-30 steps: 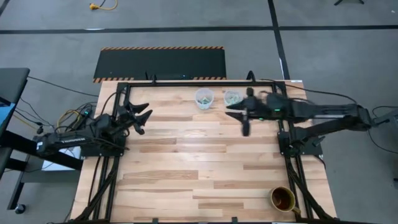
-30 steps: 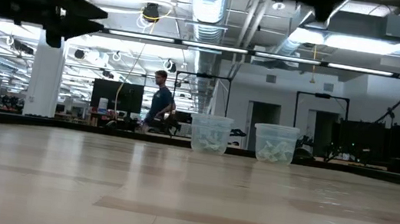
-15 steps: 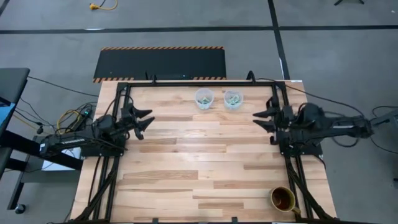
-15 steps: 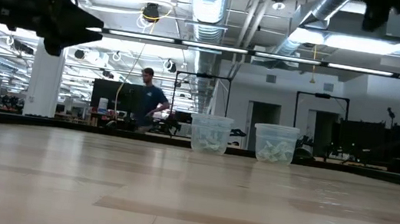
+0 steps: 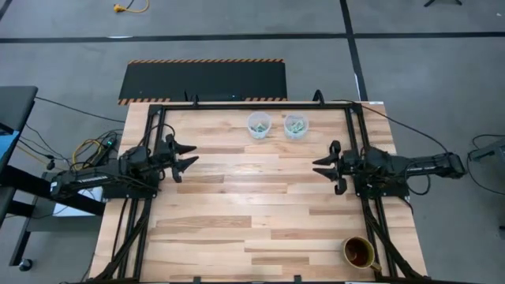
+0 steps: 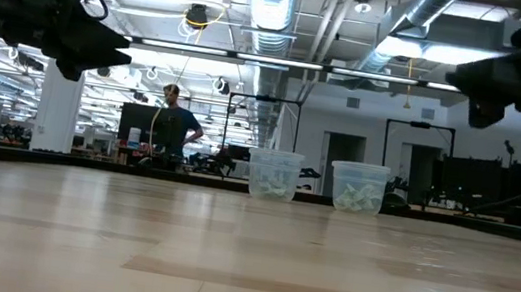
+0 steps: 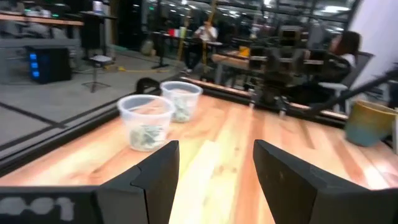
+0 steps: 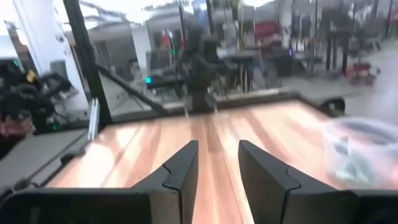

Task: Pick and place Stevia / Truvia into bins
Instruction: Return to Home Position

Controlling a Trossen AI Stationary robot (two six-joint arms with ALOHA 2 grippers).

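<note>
High view, left to right. The left gripper (image 5: pixel 189 154) hangs over the left edge of the pale wooden slat table (image 5: pixel 237 209), at mid-height of the frame. Its fingers are spread wide with nothing between them, and its wrist view shows bare boards through the gap. I read this as a parked pose, out of the other arm's way. Upper centre: the left-hand clear round plastic cup (image 5: pixel 251 125) and the right-hand clear round plastic cup (image 5: pixel 303 126) stand upright near the far rail, just beside each other but apart. I take it they sit there so that either arm can reach them. The pale green and white paper packets (image 6: pixel 273 180) lie bunched in the bottoms of both cups. I see none loose on the boards, so I judge the sorting done. The right gripper (image 5: pixel 322 167) sits at the right of the frame, mid-height, well apart from the cups. Its fingers are parted, by a smaller gap in its wrist view, and hold nothing. The pose roughly mirrors the left arm, which fits a move to rest. Lower right corner: a brown round cup (image 5: pixel 348 246) stands upright, far from both grippers. In my judgement it is no part of this job.
</note>
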